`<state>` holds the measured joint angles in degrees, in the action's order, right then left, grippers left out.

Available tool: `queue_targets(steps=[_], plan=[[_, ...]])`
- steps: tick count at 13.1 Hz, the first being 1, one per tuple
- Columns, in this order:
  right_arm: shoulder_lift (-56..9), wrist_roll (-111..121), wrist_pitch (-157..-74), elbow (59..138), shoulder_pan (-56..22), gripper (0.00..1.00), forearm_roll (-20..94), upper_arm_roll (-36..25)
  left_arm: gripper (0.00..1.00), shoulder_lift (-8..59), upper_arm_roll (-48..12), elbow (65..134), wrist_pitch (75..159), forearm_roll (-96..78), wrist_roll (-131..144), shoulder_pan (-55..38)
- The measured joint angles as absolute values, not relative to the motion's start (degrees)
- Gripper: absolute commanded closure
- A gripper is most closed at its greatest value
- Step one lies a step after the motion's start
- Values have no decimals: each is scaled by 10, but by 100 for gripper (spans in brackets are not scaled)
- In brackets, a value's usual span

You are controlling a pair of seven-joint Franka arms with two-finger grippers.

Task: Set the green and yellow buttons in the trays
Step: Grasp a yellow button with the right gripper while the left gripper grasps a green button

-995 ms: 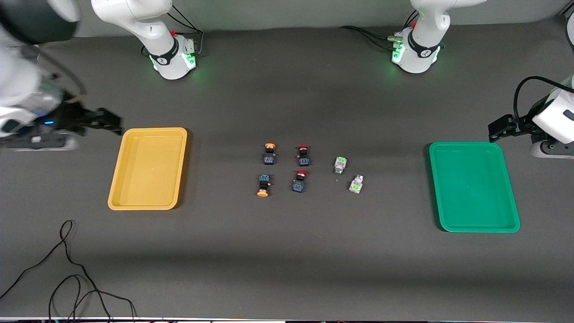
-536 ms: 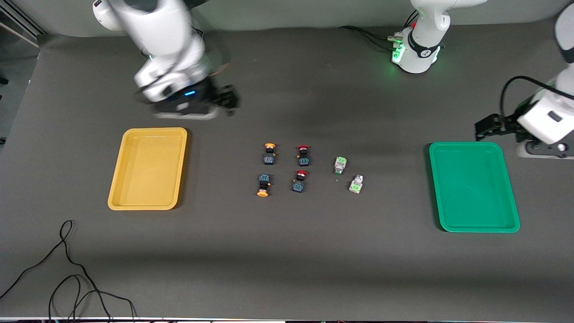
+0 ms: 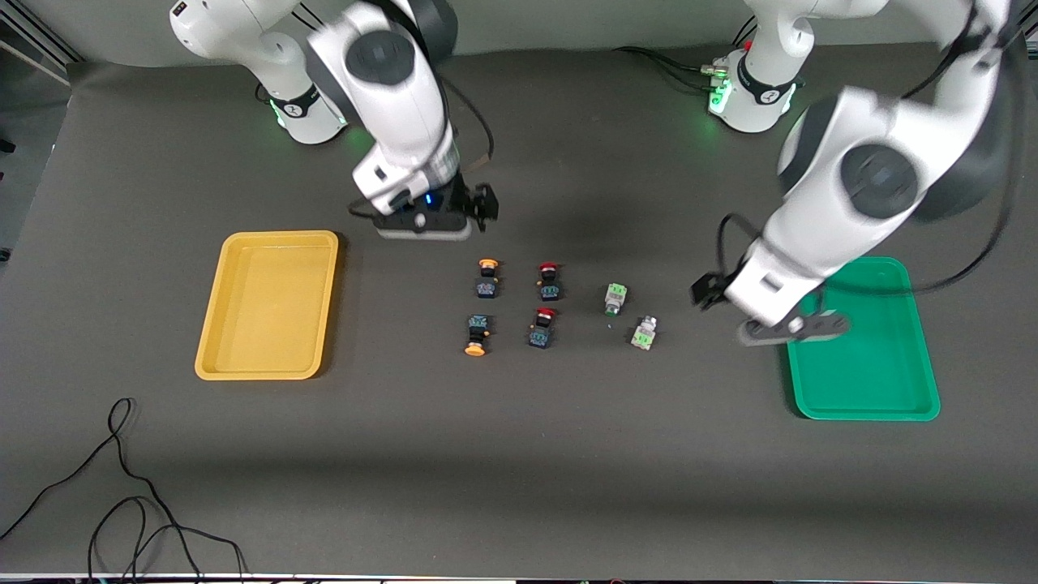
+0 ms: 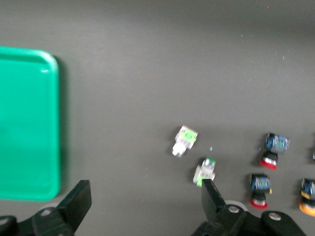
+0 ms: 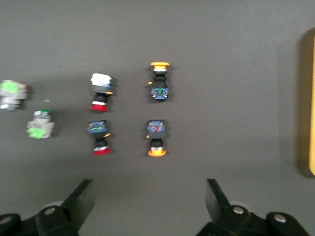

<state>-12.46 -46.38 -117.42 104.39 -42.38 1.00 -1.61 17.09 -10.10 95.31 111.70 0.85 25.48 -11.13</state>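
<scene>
Green and yellow buttons [image 3: 614,298] lie mid-table between two empty trays [image 3: 268,304], waiting. The left gripper [image 3: 709,294], fingers apart, hangs beside the green ones; the right gripper [image 3: 485,203], also spread, hangs by the yellow ones.

The front view looked down from high across the table [image 3: 519,487], facing both bases and taking in the whole surface. Each wrist view looked straight down from much closer, its own open fingers [image 4: 78,201] [image 5: 83,201] at the edge. All three shared the six buttons [image 3: 551,304] [image 4: 236,162] [image 5: 103,110] at mid-table
</scene>
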Motion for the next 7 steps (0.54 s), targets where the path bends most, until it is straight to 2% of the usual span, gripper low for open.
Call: queue_targets(steps=[4,7], plan=[[-230,-464,-1287,1078,-424,0,10,-16,1,267,-101,970,1211,10,255,-128],[-288,-464,-1358,1091,-425,0,10,-16,1,310,-101,1021,1323,10,255,-147]])
